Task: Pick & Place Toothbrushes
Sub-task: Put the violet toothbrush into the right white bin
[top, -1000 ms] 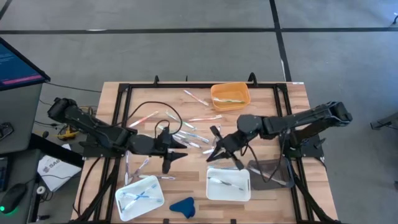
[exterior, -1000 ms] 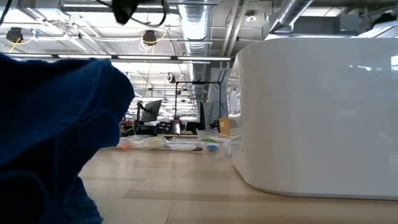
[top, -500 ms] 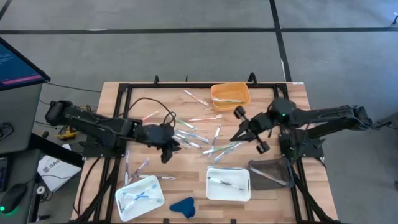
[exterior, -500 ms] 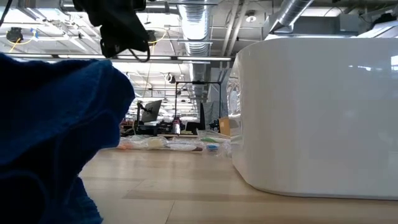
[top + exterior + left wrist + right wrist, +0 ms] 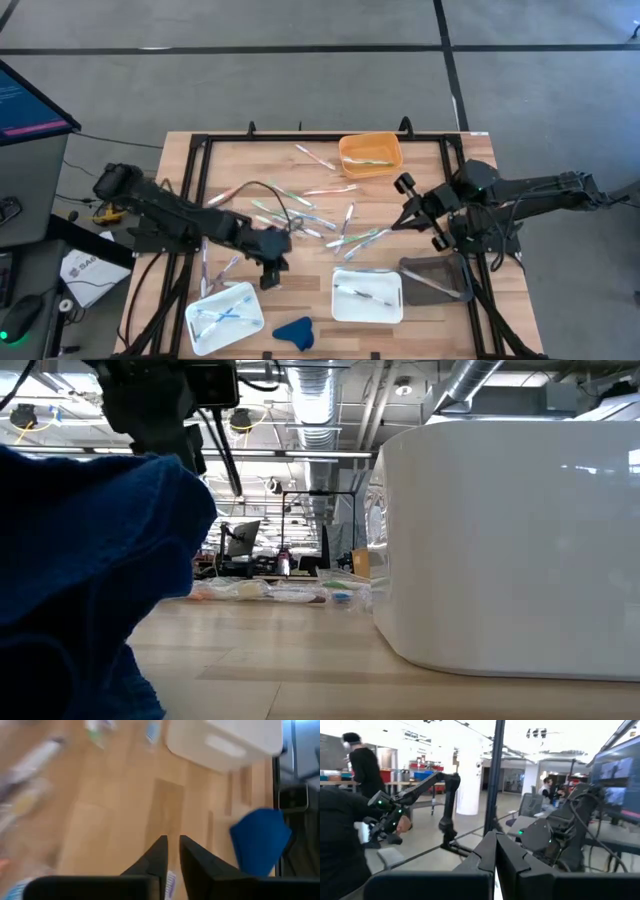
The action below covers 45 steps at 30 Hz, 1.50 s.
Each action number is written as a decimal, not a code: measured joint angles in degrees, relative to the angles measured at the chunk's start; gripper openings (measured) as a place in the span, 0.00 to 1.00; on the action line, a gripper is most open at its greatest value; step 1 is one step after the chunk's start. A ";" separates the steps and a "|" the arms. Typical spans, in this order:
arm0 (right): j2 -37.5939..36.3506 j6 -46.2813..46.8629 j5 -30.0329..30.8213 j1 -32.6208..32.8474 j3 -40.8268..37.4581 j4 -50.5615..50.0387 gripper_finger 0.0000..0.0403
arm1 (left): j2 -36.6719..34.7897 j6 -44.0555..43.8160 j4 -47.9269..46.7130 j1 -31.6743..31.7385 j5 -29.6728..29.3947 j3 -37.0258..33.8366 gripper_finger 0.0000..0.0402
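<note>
The left gripper (image 5: 272,272) hangs over the table (image 5: 470,160), just at 1 to 2 o'clock of the left white tray (image 5: 224,316). Its fingers (image 5: 155,857) stand almost together, with a narrow gap, and a toothbrush (image 5: 170,882) shows between them; whether they really pinch it I cannot tell, the view is blurred. The right gripper (image 5: 395,226) is fully closed and lifted at 3 o'clock of the loose toothbrushes (image 5: 320,222), which lie scattered at mid-table.

Left claw (image 5: 272,268) narrowed and nearer the front trays, right claw (image 5: 418,211) pulled back rightward
</note>
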 joint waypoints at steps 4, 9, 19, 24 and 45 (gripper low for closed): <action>0.91 -0.01 1.10 1.87 0.00 0.85 0.00 | 5.06 0.63 -3.58 -2.04 1.77 4.74 0.01; 0.88 -0.04 3.11 3.05 0.00 1.14 0.00 | 8.97 0.36 -16.66 -4.17 1.53 11.16 0.00; 0.91 -0.17 3.96 3.79 0.00 1.02 0.00 | 11.16 -1.62 -23.33 -4.50 5.68 12.36 0.00; 0.91 -0.17 4.35 3.77 0.00 0.80 0.00 | 13.09 -1.91 -23.38 -4.51 8.78 12.33 0.02; 0.91 -0.20 4.35 3.77 0.00 0.51 0.00 | 22.50 -1.65 -23.46 -5.29 10.27 12.31 0.38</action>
